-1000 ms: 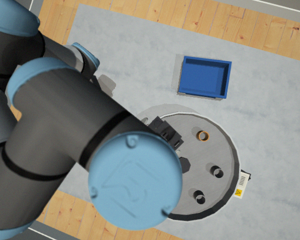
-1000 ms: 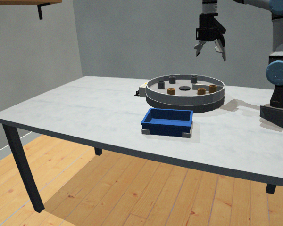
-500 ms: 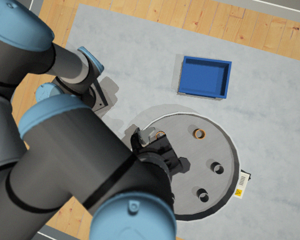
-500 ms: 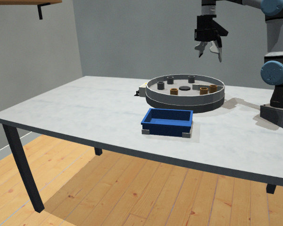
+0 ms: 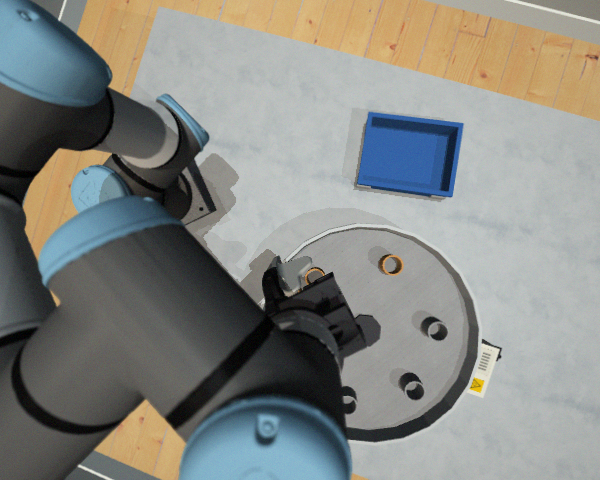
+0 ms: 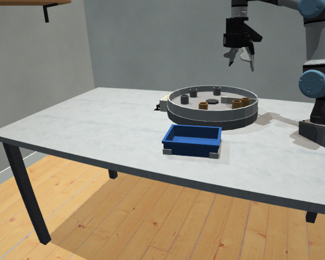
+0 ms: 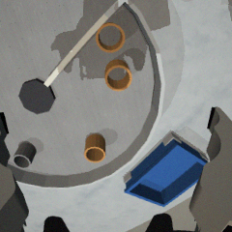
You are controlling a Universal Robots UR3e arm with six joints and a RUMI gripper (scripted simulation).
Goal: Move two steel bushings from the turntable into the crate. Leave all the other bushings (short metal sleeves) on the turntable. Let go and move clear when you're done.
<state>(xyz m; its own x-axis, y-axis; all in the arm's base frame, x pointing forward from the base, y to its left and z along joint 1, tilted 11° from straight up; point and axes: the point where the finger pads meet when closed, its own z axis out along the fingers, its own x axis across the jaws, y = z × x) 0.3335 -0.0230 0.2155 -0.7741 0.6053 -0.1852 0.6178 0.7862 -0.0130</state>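
The round grey turntable (image 6: 213, 104) carries three dark steel bushings (image 6: 184, 98) (image 6: 193, 92) (image 6: 216, 90) and three bronze ones (image 6: 203, 105) (image 6: 236, 103) (image 6: 245, 101). My gripper (image 6: 239, 57) is open and empty, high above the turntable's right side. In the top view the gripper (image 5: 295, 276) covers part of the disc and half hides one bronze bushing (image 5: 314, 273). Two steel bushings (image 5: 440, 330) (image 5: 410, 382) stand in the open there. The wrist view shows the bronze bushings (image 7: 118, 74) and one steel bushing (image 7: 24, 155). The blue crate (image 6: 192, 140) is empty.
A dark octagonal hub (image 6: 212, 101) sits at the turntable's centre, with a thin fence bar (image 7: 79, 45) running out to the rim. A raised rim rings the disc. A small labelled box (image 5: 484, 367) sticks out beside it. The arm's base (image 6: 316, 131) stands at the right.
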